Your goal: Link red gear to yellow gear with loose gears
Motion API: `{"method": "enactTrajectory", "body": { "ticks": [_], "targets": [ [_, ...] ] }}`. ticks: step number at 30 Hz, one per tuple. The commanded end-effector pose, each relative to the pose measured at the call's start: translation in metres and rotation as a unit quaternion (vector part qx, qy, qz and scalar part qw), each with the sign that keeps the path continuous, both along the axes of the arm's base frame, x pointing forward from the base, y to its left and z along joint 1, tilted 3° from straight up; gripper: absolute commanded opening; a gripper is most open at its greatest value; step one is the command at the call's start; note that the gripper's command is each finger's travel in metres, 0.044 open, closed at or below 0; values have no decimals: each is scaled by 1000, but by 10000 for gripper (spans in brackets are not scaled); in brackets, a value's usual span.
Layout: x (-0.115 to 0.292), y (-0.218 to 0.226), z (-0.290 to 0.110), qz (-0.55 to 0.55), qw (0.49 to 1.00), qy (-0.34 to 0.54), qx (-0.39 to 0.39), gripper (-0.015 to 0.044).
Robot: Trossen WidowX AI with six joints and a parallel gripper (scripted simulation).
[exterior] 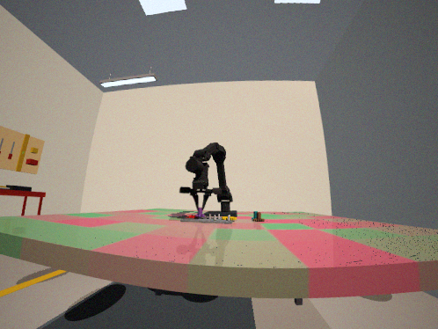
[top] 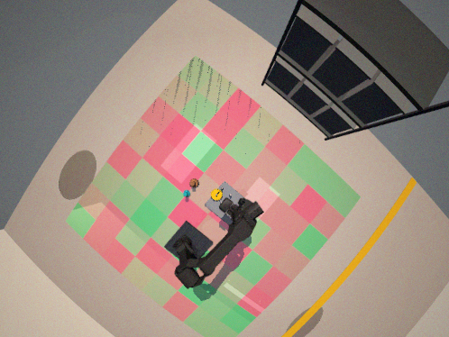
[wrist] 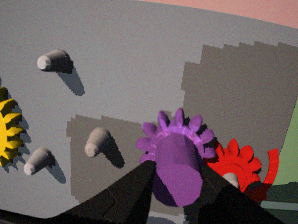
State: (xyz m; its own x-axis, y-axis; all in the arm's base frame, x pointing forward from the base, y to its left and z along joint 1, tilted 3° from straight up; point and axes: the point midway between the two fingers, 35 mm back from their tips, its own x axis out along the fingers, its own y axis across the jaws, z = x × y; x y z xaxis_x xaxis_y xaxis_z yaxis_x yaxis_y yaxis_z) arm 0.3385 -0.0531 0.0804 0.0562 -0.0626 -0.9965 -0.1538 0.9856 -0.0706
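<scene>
Purple gear [exterior: 200, 213] [wrist: 176, 160] between two jaws

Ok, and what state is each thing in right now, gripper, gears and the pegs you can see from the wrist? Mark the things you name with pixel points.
gripper [exterior: 200, 208] [wrist: 176, 172]: shut on the purple gear
purple gear [exterior: 200, 213] [wrist: 176, 150]: held by its stem, beside the red gear
red gear [wrist: 235, 160]: on its peg
yellow gear [top: 218, 195]: on the board
teal gear [top: 187, 194], brown gear [top: 194, 183]: loose on the table
three pegs left of the purple gear: empty

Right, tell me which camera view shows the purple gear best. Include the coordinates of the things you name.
The wrist view: the purple gear [exterior: 200, 213] [wrist: 179, 150] appears large there, its teeth distinct beside the red gear [wrist: 239, 162]. The exterior view shows it tiny between the fingers; from the top, I can't make it out.
</scene>
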Motion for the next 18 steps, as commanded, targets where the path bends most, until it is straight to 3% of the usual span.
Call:
{"method": "enactTrajectory", "body": {
  "ticks": [1, 7, 18],
  "targets": [
    [0, 0, -1, -55, 998, -5, 5, 0],
    [1, 0, -2, -74, 997, -6, 6, 0],
    [1, 1, -4, 46, 999, 1, -1, 0]
  ]
}}
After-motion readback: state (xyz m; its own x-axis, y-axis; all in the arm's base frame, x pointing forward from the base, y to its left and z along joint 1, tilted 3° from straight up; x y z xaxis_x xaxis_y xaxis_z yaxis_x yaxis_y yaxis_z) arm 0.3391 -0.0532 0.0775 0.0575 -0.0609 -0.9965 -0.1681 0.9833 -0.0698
